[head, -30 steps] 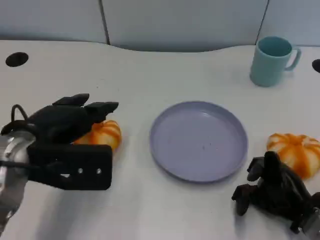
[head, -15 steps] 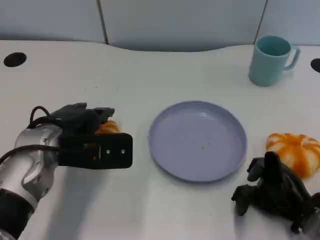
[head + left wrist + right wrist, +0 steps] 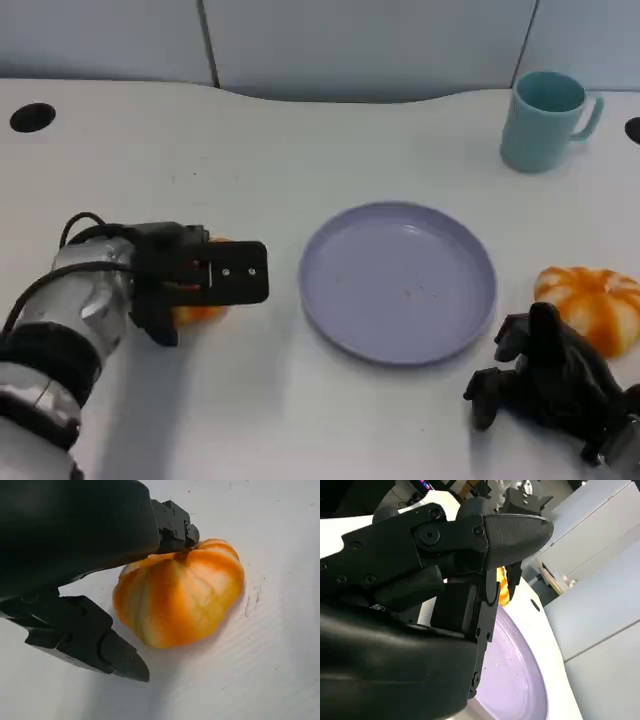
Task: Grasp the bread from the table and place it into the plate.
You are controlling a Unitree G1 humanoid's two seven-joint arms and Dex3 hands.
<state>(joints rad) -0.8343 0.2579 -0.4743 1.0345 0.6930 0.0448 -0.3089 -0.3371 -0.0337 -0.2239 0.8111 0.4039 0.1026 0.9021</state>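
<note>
An orange, pumpkin-shaped bread (image 3: 203, 313) lies on the white table left of the lilac plate (image 3: 398, 282). My left hand (image 3: 190, 278) sits low over it and hides most of it. In the left wrist view the bread (image 3: 180, 600) rests on the table between the fingers (image 3: 172, 527), which touch its top, and the thumb (image 3: 87, 640), which stands a little apart from it. A second bread (image 3: 592, 303) lies right of the plate. My right hand (image 3: 545, 385) hovers above the table in front of that bread with its fingers curled in and nothing in them. The plate (image 3: 515, 680) has nothing on it.
A teal mug (image 3: 545, 120) stands at the back right. Round black holes (image 3: 32, 117) are set in the table at the far left and far right edges. Grey wall panels close off the back of the table.
My left hand has come down from above the left bread and now covers it, with its fingers around it. The right hand, plate and second bread have not moved.
</note>
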